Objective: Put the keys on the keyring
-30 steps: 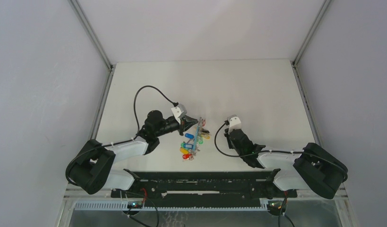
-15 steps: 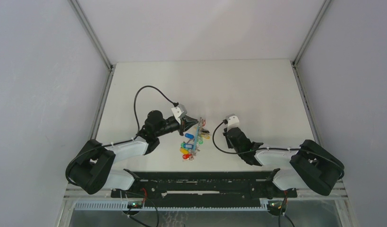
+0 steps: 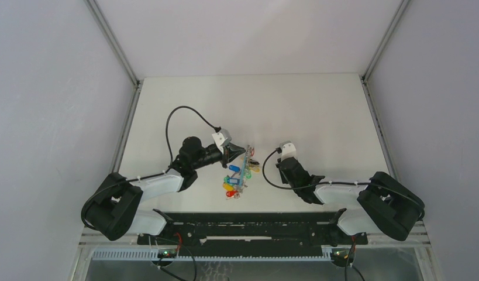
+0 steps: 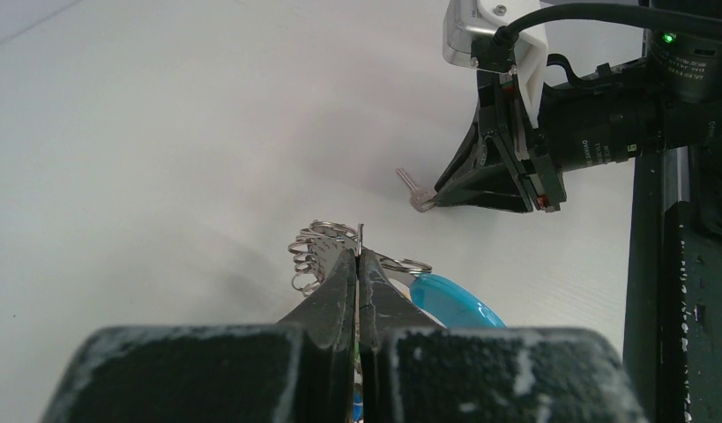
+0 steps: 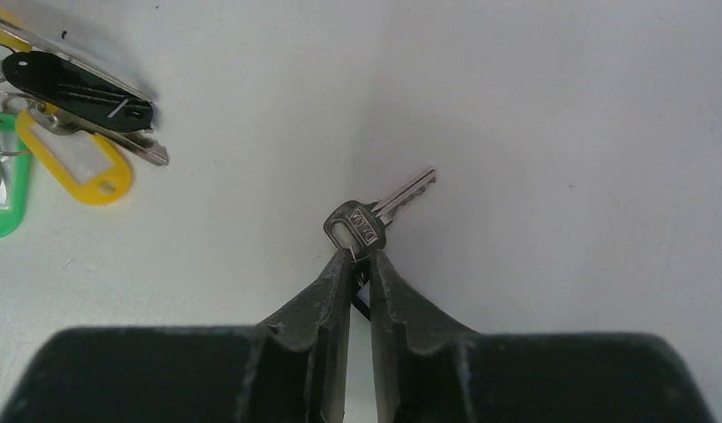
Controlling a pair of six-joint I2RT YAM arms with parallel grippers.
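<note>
Our left gripper is clamped tight on the keyring, held edge-up over the table with tagged keys bunched beside it. Nearby, our right gripper pinches a silver key by its head. We should lift it level and meet the ring squarely.

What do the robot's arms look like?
The left arm and right arm are white tubes with chunky black joints. The left gripper and right gripper each have two black pointy fingers with whitish scuffs. A small white camera box sits on each wrist, with a black cable looping back. A green light glows on one.
</note>
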